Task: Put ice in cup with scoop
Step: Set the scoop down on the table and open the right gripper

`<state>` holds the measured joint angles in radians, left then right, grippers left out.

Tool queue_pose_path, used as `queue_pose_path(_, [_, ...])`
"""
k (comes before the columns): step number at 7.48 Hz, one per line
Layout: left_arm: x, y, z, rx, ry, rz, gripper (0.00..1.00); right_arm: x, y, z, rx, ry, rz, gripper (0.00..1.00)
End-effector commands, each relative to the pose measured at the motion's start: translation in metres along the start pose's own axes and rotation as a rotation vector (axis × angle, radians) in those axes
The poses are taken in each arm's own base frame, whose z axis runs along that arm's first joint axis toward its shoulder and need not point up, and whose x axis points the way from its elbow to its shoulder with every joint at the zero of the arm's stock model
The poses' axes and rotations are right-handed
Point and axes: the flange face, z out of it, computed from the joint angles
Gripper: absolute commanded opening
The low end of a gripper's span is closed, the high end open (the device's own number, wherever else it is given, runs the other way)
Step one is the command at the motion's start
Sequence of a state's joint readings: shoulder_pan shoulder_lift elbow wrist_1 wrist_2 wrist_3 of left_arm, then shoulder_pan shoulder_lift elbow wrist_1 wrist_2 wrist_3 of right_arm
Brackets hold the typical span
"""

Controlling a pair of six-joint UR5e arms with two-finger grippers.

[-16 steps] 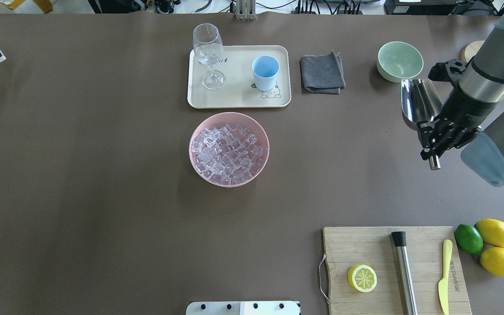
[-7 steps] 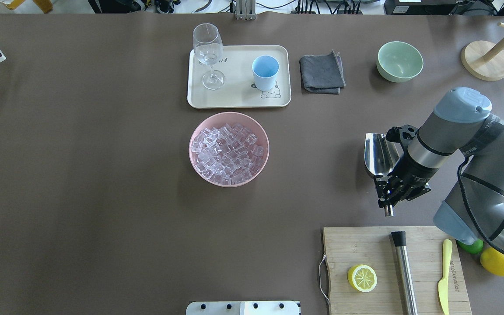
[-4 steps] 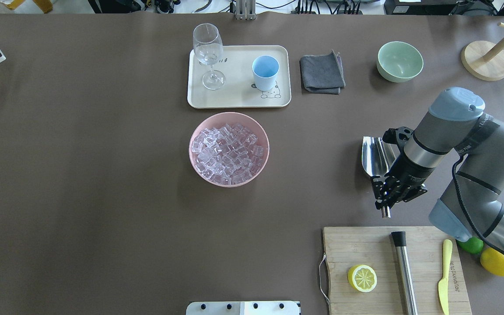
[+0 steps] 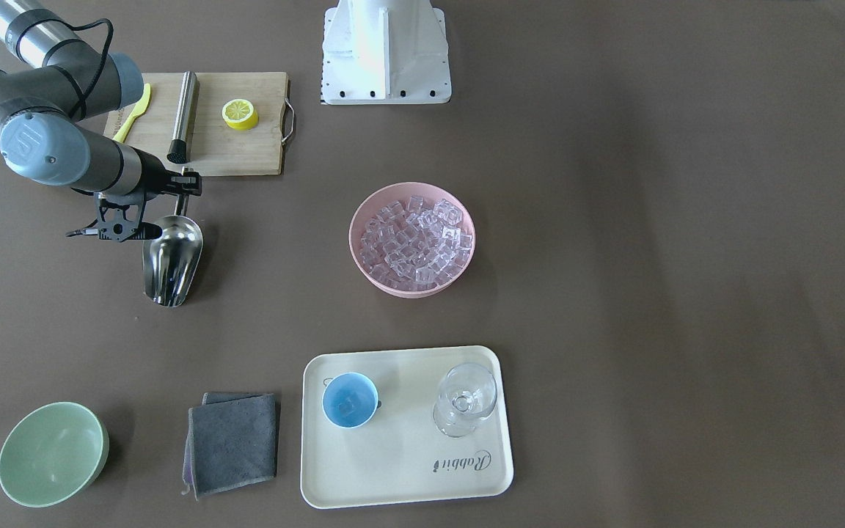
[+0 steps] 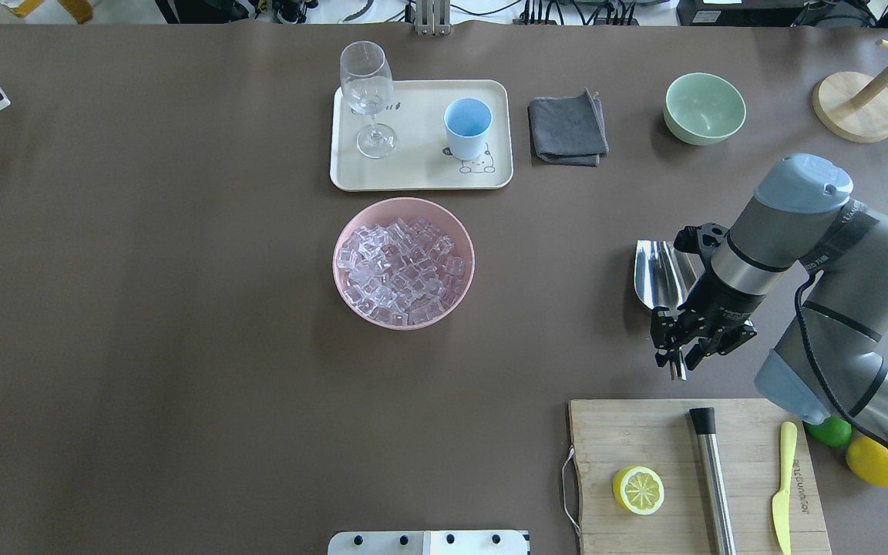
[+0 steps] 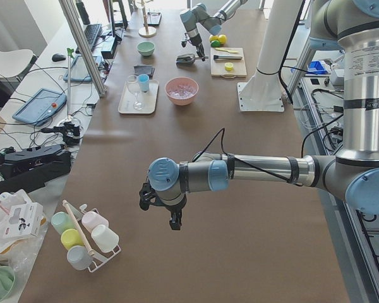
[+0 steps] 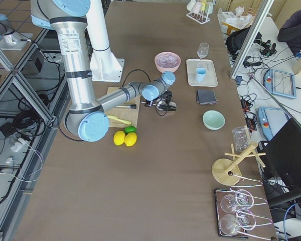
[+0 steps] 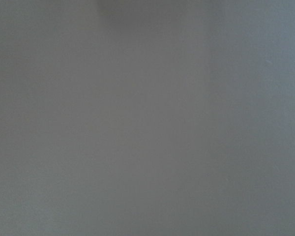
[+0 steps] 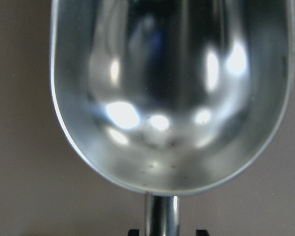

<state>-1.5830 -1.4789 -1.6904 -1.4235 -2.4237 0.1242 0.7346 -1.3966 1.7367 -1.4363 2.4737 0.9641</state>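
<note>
The steel scoop (image 5: pixel 656 274) (image 4: pixel 169 264) lies on the table right of the pink bowl (image 5: pixel 334 262), its trough empty in the right wrist view (image 9: pixel 172 88). My right gripper (image 5: pixel 677 356) (image 9: pixel 167 231) straddles the thin handle, open, with a small gap between each finger and the handle. The ice (image 5: pixel 401 266) (image 4: pixel 414 238) fills the pink bowl. On the cream tray (image 5: pixel 413 173) stands the light-blue cup (image 5: pixel 467 127) (image 4: pixel 349 400), with a faint glassy shape inside. My left gripper (image 6: pixel 170 214) hangs over bare table far to the left; I cannot tell whether it is open.
A cutting board (image 5: pixel 606 432) just on the near side of the right gripper carries a lemon half (image 5: pixel 637 489), a steel rod (image 5: pixel 714 478) and a yellow knife (image 5: pixel 782 486). A wine glass (image 5: pixel 367 96) shares the tray. A grey cloth (image 5: pixel 567 129), green bowl (image 5: pixel 704 108) and wooden stand (image 5: pixel 856 108) sit far right.
The right arm carried the scoop from beside the green bowl back toward the cutting board and down to the table. In the last half second its fingers parted from the handle.
</note>
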Motion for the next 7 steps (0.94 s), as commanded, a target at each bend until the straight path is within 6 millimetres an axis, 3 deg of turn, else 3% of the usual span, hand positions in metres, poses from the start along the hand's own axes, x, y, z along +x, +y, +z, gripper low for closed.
queue_pose_path(1, [-0.001, 0.0, 0.001, -0.002, 0.0, -0.002, 0.98, 0.0, 0.001, -0.001, 0.006, 0.002, -0.004, 0.97])
queue_pose_path(2, [-0.001, 0.0, 0.001, -0.002, -0.001, -0.002, 0.98, 0.002, -0.001, -0.001, 0.006, 0.005, -0.001, 0.98])
queue_pose_path(4, [-0.001, 0.0, 0.001, -0.003, -0.001, -0.004, 0.98, 0.01, -0.007, -0.019, 0.031, -0.012, 0.017, 0.99])
queue_pose_path(6, [-0.002, 0.0, 0.002, -0.004, -0.001, -0.005, 0.98, 0.028, -0.02, -0.055, 0.075, -0.008, -0.001, 0.99])
queue_pose_path(7, [-0.002, 0.0, 0.002, -0.004, -0.001, -0.005, 0.98, 0.04, -0.022, -0.084, 0.097, 0.005, -0.017, 0.99])
